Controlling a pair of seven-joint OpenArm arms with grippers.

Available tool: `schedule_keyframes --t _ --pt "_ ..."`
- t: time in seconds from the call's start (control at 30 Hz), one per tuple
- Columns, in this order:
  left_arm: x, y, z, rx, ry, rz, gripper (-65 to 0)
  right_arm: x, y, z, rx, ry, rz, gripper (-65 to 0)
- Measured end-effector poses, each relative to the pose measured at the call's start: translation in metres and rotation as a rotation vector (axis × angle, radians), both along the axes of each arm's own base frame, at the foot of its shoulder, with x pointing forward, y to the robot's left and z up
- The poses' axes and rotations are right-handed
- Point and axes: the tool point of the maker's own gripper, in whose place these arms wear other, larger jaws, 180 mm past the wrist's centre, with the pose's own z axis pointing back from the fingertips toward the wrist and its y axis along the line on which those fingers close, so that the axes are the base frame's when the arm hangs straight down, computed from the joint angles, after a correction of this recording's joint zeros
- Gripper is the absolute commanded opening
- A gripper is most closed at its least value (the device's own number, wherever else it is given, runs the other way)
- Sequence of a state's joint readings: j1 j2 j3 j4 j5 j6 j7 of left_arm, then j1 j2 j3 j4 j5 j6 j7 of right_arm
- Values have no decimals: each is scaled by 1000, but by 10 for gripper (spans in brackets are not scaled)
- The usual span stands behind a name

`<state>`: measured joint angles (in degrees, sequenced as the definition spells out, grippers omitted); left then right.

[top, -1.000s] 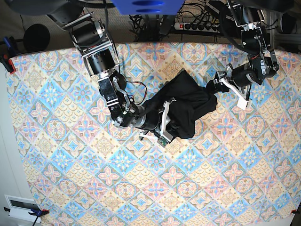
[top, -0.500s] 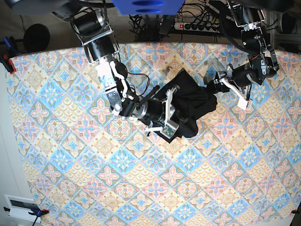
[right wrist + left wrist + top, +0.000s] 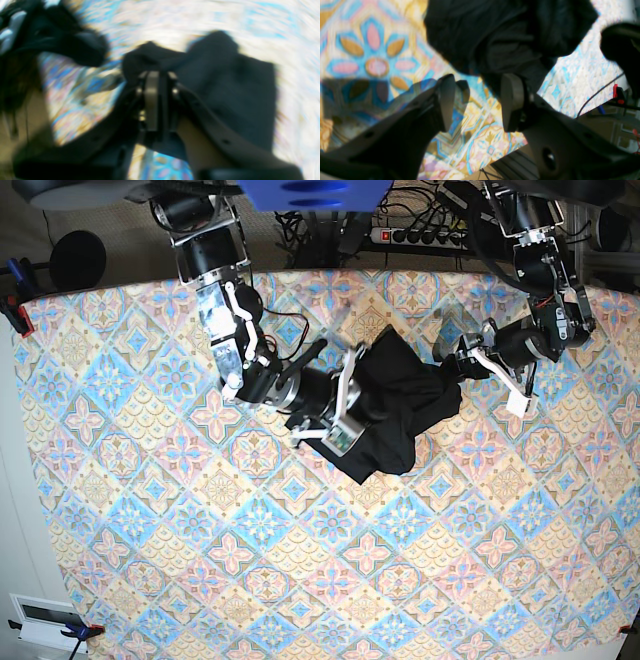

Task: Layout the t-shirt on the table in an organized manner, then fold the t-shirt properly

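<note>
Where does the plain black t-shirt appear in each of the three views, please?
Base: the plain black t-shirt is bunched right of centre, upper half.
Left wrist: top centre, beyond the open left tool.
Right wrist: centre to right, blurred.
Shared landmark: the pastel tile-patterned table cloth.

My right wrist view is smeared with motion blur, so I cannot tell whether the right claw (image 3: 156,82) pinches the t-shirt (image 3: 225,100) ahead of it. From the base view that claw (image 3: 340,405) covers part of the cloth. In my left wrist view the t-shirt (image 3: 495,37) runs off the top edge beyond the left claw (image 3: 477,100).
</note>
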<state>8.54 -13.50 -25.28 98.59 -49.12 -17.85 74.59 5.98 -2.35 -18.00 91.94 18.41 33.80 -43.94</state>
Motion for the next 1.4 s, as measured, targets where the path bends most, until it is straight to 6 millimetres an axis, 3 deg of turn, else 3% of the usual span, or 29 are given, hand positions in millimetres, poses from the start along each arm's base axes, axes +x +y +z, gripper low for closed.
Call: schedule_keyframes --t 0.07,0.17,0.33,0.5,0.63,0.83,0.93,1.07,1.23,1.4 --pt "0 0 0 -1 -1 0 -358 6 -8 -21 -28 68 -58 -460" --pt "-1 0 -1 1 3 0 -358 -3 -7 -48 -91 137 -20 -388" --pt "-2 0 -2 1 8 1 -358 40 -2 -14 -49 38 -43 -354" --pt "-3 1 -2 0 9 2 -358 30 -6 -39 -98 111 -30 -354" --pt "-2 1 -2 0 8 2 -358 45 -1 -26 -36 70 -47 -354" --pt "-2 1 -2 0 6 2 -358 32 -5 -53 -60 137 -50 -354" --pt "-2 0 -2 -4 8 3 -358 41 -6 -52 -65 135 -52 -354" --pt "-2 0 -2 -5 8 3 -358 60 -4 -33 -36 76 -63 -355" --pt "-2 0 -2 -6 7 3 -358 54 -4 -41 -51 101 -58 -355" --pt "-5 1 -10 -16 34 11 -358 63 5 -36 -25 103 -62 -355"
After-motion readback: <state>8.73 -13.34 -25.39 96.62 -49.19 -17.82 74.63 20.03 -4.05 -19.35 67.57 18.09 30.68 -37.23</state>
